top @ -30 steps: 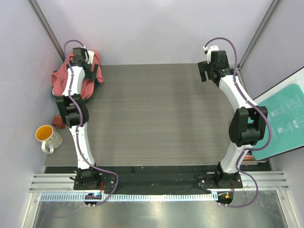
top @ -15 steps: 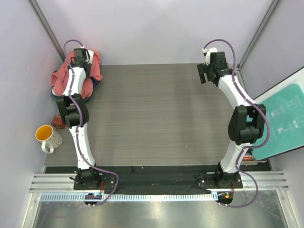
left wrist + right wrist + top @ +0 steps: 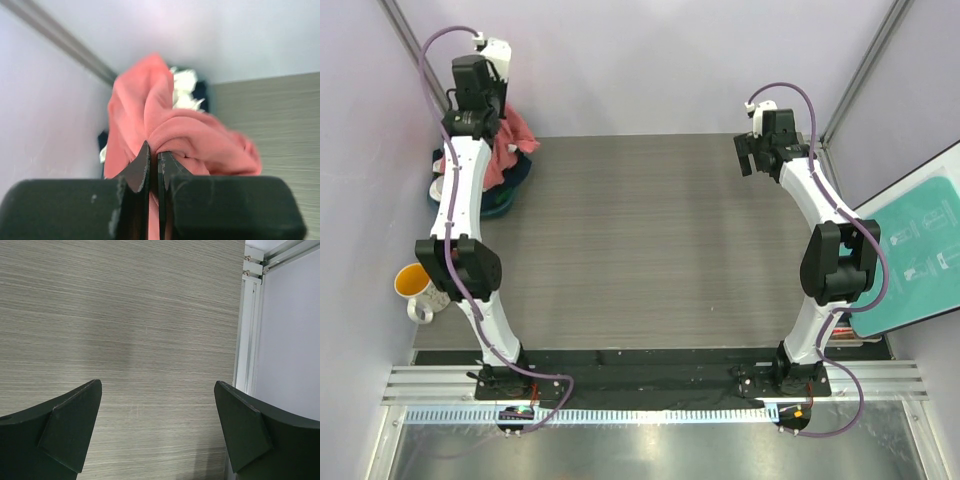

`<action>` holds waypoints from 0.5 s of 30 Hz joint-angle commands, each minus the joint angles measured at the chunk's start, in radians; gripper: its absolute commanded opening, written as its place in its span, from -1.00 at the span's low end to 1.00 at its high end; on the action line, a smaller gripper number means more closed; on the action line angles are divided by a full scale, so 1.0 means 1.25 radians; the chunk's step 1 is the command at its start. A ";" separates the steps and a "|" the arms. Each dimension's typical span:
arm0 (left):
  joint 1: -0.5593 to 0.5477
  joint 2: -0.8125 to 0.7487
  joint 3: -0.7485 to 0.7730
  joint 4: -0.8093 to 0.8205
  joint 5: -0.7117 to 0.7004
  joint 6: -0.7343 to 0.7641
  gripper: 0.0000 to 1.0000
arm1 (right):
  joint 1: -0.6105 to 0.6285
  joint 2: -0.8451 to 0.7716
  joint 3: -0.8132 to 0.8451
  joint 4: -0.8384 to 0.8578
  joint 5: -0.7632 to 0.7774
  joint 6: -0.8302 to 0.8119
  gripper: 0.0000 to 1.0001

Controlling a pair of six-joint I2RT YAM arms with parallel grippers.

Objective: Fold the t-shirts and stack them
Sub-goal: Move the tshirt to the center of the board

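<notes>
In the far left corner lies a heap of t-shirts. The coral-red one (image 3: 510,138) is on top, pulled up into a peak. My left gripper (image 3: 480,112) is shut on a fold of this coral-red t-shirt (image 3: 200,135); its tips (image 3: 154,150) pinch the cloth. Beneath it show a white t-shirt (image 3: 184,90) and a dark navy one (image 3: 508,192). At the far right of the table my right gripper (image 3: 750,158) hangs open (image 3: 157,385), with only bare tabletop between its fingers.
An orange-lined mug (image 3: 418,288) stands on the table at its left edge beside the left arm. A teal board (image 3: 920,250) leans at the right. The grey wood-grain table (image 3: 660,240) runs to a white frame rail (image 3: 246,330) on the right.
My left gripper closed on the coral-red t-shirt and rose toward the back corner, pulling the cloth up off the heap. The right arm hardly moved.
</notes>
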 commanded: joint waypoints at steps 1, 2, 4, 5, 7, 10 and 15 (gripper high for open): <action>-0.056 -0.061 0.052 0.010 0.129 -0.015 -0.99 | 0.001 -0.018 0.028 0.008 -0.007 0.005 0.99; -0.077 -0.065 0.069 -0.018 0.151 -0.026 -0.99 | 0.001 -0.018 0.030 0.008 -0.007 0.005 0.99; -0.125 -0.083 0.079 -0.036 0.212 -0.038 -1.00 | 0.001 -0.023 0.031 0.009 -0.005 0.006 1.00; -0.146 -0.088 0.088 -0.049 0.229 -0.048 -1.00 | 0.000 -0.024 0.033 0.008 -0.006 0.006 0.99; -0.211 -0.107 0.093 -0.055 0.259 -0.056 -0.99 | 0.001 -0.029 0.032 0.009 -0.002 0.010 0.99; -0.295 -0.112 0.094 -0.056 0.310 -0.071 -0.99 | 0.000 -0.038 0.026 0.011 0.000 0.017 0.99; -0.326 -0.120 0.041 -0.032 0.447 -0.127 -0.35 | 0.001 -0.062 0.015 0.011 0.004 0.017 0.99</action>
